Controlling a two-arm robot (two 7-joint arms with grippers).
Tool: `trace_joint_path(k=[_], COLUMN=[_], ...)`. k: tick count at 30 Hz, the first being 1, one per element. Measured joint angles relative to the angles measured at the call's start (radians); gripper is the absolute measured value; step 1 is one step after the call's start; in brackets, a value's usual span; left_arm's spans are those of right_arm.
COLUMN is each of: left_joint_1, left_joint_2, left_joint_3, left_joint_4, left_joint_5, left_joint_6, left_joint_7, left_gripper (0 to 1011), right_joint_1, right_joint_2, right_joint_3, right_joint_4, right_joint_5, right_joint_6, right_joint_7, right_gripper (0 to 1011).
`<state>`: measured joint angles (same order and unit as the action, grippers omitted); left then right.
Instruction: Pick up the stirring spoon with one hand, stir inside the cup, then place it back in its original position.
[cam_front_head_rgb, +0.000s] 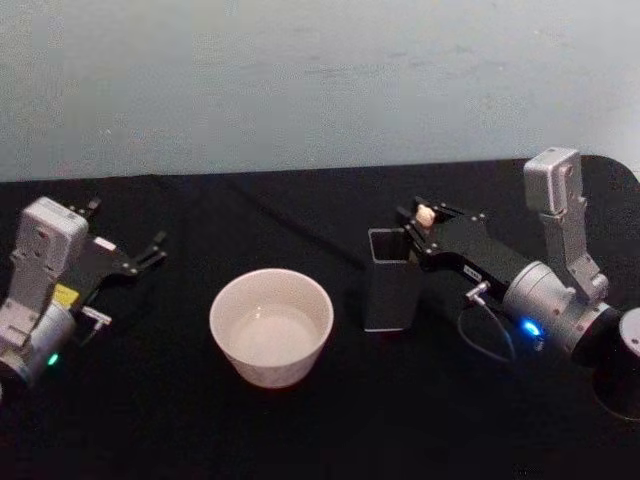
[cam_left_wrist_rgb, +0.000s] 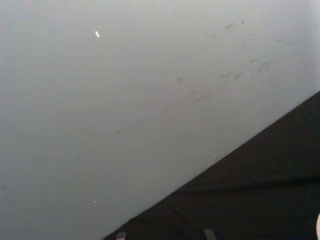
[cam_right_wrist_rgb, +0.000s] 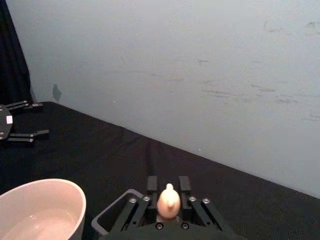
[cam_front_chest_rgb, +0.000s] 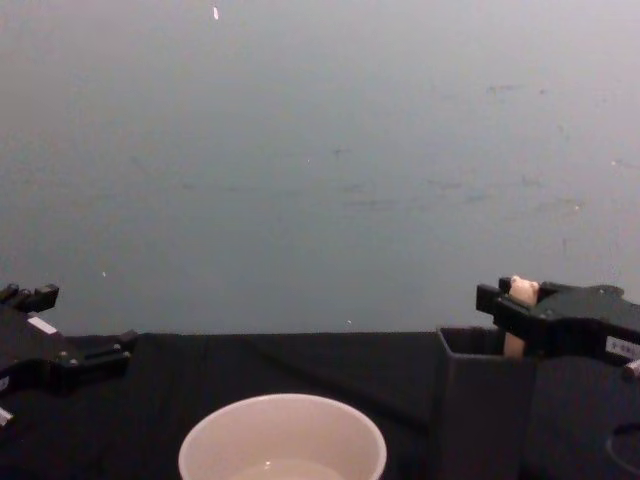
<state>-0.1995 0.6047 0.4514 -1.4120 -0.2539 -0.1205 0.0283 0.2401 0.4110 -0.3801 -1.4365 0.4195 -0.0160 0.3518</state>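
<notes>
Spoon (cam_right_wrist_rgb: 168, 202) is standing handle-up in the holder (cam_front_head_rgb: 388, 295), with its beige knobby tip poking above the holder's rim and its bowl presumably down inside. The right tool (cam_front_head_rgb: 421, 216) is reaching over the holder's open top from the holder's right. Its fingers are sitting narrow and pressing on either side of that tip, so it is holding the spoon. The cup (cam_front_head_rgb: 265, 370) is sitting on the table (cam_front_head_rgb: 150, 420) just left of the holder, apart from it. The left tool (cam_front_head_rgb: 128, 222) is resting well to the left of the holder, beyond the cup, with its fingers spread wide and gripping nothing.

The spoon is looking light and stiff, so lifting is likely asking for little force. The rounded, smooth-looking knob is probably offering a poor seat, though, and the spoon may be swinging or slipping between the pads. Taking hold of the straighter handle just under the knob is likely giving a steadier grip. The thin neck is wanting a straight upward pull, clear of the holder's walls.
</notes>
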Motion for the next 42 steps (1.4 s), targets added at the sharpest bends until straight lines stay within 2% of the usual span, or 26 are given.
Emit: trace_joint_path(k=[1,4,23,37,42], left_joint_1=[0.0,0.0,0.0,0.0,0.0], left_joint_2=[0.0,0.0,0.0,0.0,0.0], left_joint_3=[0.0,0.0,0.0,0.0,0.0], left_joint_4=[0.0,0.0,0.0,0.0,0.0], left_joint_5=[0.0,0.0,0.0,0.0,0.0], left_joint_6=[0.0,0.0,0.0,0.0,0.0], left_joint_7=[0.0,0.0,0.0,0.0,0.0], left_gripper=[1001,1001,1001,1001,1001], right_joint_1=[0.0,0.0,0.001,0.017,0.033], right_joint_2=[0.0,0.0,-0.038,-0.038,-0.045], right_joint_3=[0.0,0.0,0.041,0.086,0.09], right_joint_4=[0.0,0.0,-0.032,-0.102,-0.105], right_joint_5=[0.0,0.0,-0.004,0.057,0.065], right_joint_6=[0.0,0.0,-0.023,-0.083,-0.111], right_joint_7=[0.0,0.0,0.048,0.098,0.107], right_gripper=[243,213,212,212,212])
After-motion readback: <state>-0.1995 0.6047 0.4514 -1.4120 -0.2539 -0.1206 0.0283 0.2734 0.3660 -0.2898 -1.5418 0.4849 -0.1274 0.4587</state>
